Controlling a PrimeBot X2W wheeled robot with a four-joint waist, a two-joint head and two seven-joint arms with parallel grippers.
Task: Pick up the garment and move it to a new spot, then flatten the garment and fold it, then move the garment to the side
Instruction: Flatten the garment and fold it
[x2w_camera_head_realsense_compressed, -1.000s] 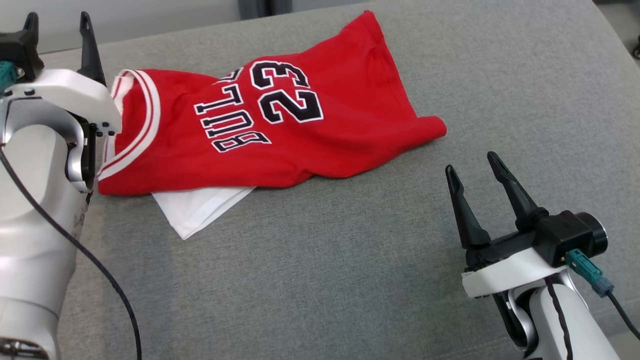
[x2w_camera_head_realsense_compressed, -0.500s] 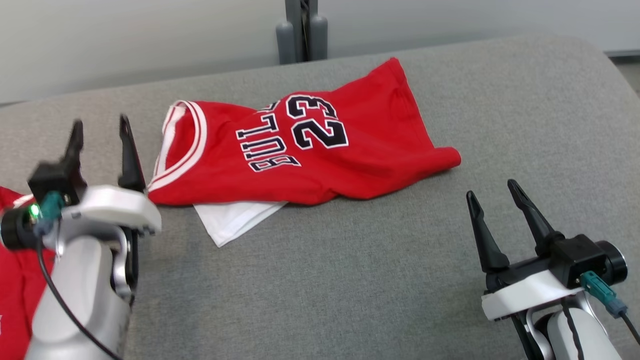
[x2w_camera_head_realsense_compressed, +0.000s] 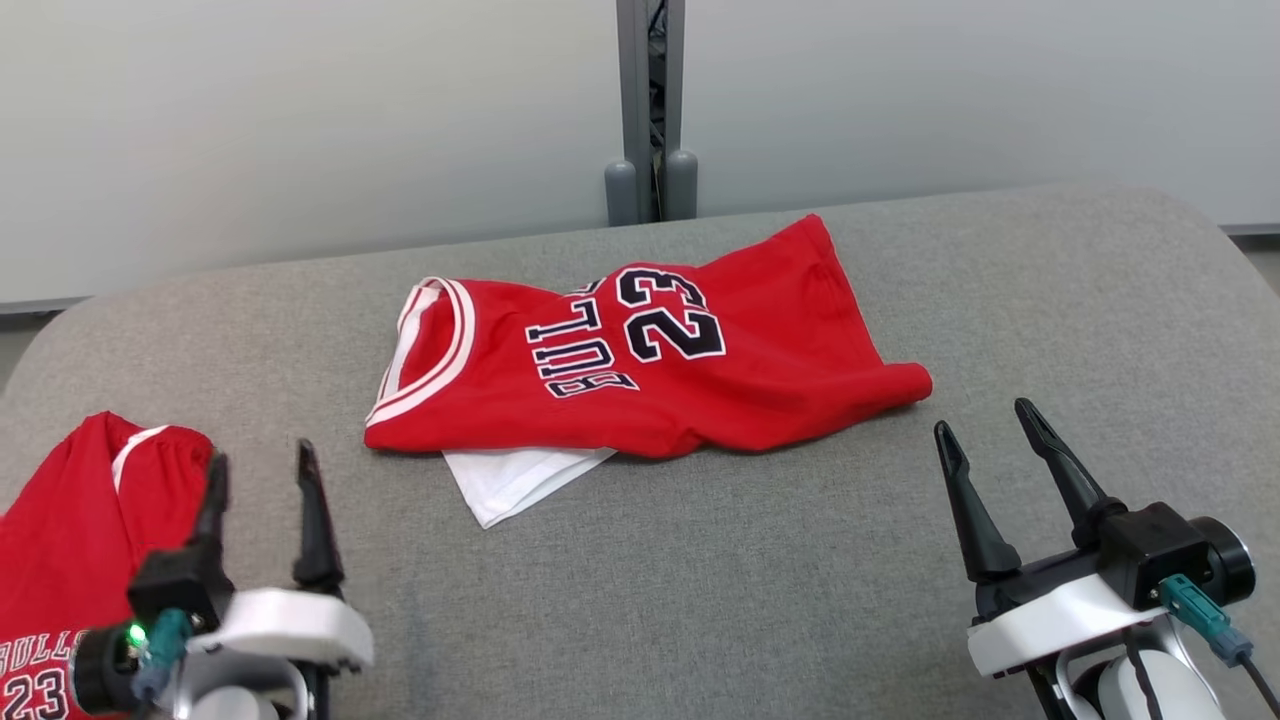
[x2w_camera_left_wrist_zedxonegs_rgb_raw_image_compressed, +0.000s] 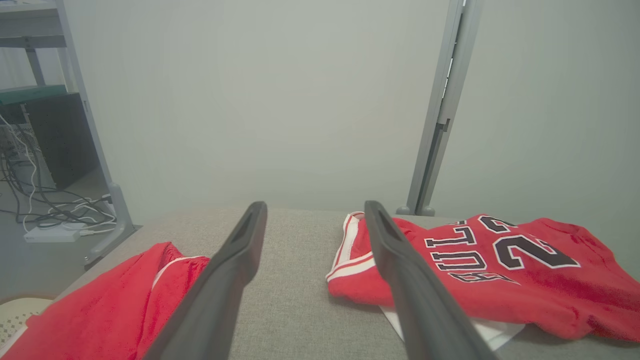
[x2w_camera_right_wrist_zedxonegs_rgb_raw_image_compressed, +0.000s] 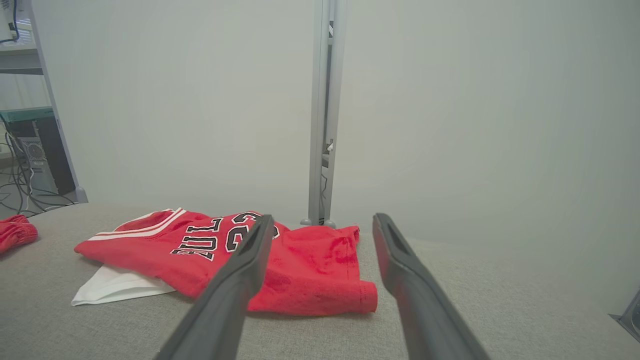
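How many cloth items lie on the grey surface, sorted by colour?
Red Bulls 23 jerseys: 2, the middle jersey and the left jersey
White cloth peeking from under the middle jersey: 1
Total: 3

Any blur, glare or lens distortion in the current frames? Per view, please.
Head view: sharp except for the motion-blurred left gripper, even diffuse light, no glare, just a soft shadow under the near edge of the middle jersey. Left wrist view: left fingers look soft, close to the lens; the post leans, a wide-angle effect. Right wrist view: right fingers are soft too, the jersey lettering is legible, the wall is hazy.
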